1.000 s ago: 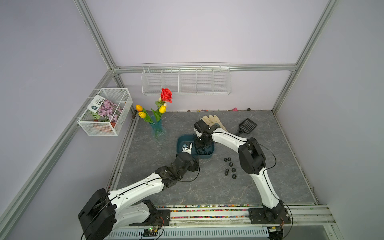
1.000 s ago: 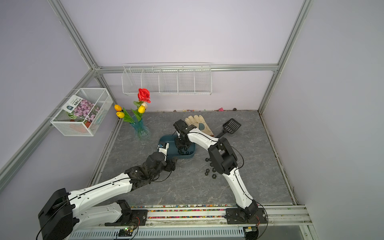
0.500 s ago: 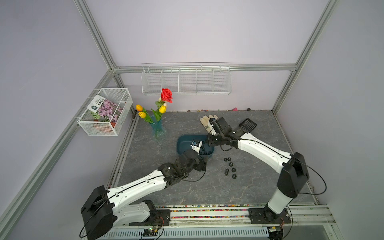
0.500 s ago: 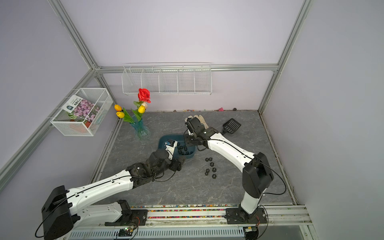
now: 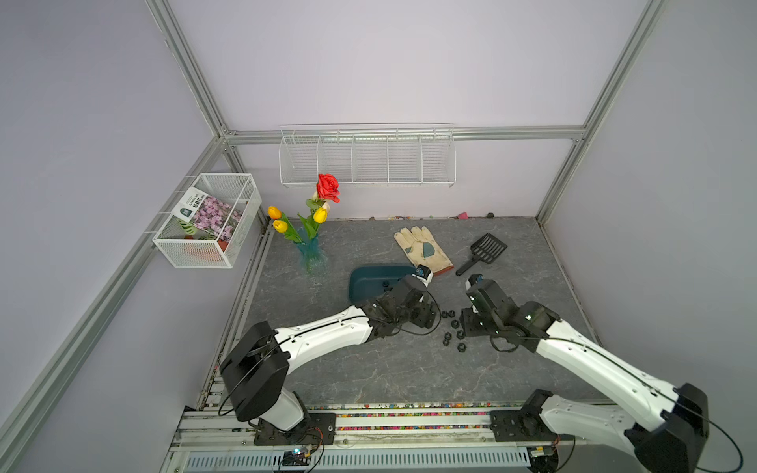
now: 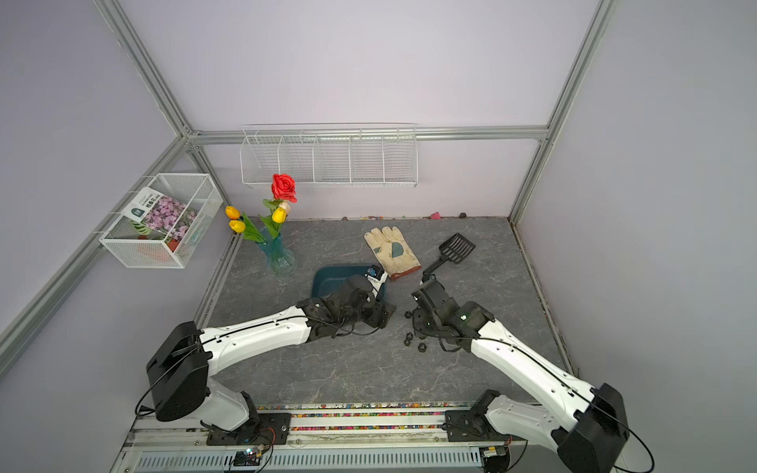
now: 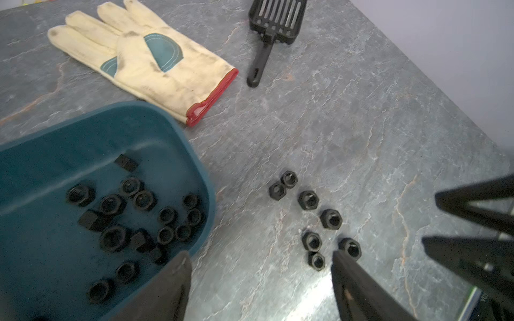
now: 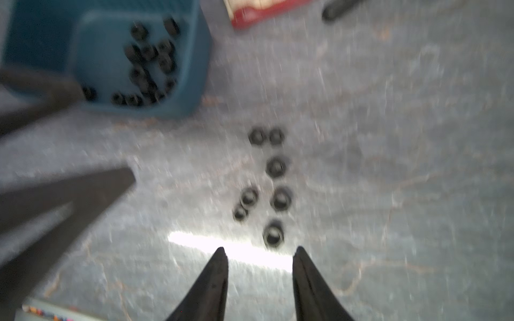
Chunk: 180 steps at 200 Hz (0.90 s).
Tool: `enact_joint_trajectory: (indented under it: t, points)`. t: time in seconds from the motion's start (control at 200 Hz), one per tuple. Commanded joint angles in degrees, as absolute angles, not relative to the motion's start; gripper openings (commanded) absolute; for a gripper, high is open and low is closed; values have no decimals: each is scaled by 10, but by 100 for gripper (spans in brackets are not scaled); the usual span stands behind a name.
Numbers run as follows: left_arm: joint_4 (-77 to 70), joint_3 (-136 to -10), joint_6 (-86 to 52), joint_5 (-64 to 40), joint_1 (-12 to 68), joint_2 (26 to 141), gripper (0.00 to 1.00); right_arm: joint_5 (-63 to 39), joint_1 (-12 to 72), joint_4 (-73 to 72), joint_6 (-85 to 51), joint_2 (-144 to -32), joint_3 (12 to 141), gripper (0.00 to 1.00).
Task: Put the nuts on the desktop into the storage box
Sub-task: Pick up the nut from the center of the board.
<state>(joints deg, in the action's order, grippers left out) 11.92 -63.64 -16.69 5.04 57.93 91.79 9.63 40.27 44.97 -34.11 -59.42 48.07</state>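
Nuts, seven loose, lie on the counter beside the storage box, which holds many more; the left gripper is spread wide, the right gripper narrowly parted, both empty.

The nuts are black, the storage box deep teal, and the worktop dark grey stone-patterned with pale and faint rust-orange veins. The glove is smudged cream with teal patches and a red cuff; the slotted scoop is black. The rose is red, the tulips yellow, their vase translucent blue-green, and the wire baskets white.
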Motion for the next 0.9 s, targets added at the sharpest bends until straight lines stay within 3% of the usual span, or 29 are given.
enact_joint_trajectory:
  t: [0.0, 0.34, 0.894]
  points:
    - [150, -689, -151, 23, 591, 964, 79, 39, 405, 472, -376, -540, 420, 41]
    - [247, -817, -163, 36, 606, 1102, 74, 25, 405, 488, -425, -404, 329, 41]
    - [323, -907, -157, 71, 614, 1202, 59, 18, 405, 462, -433, -432, 315, 36]
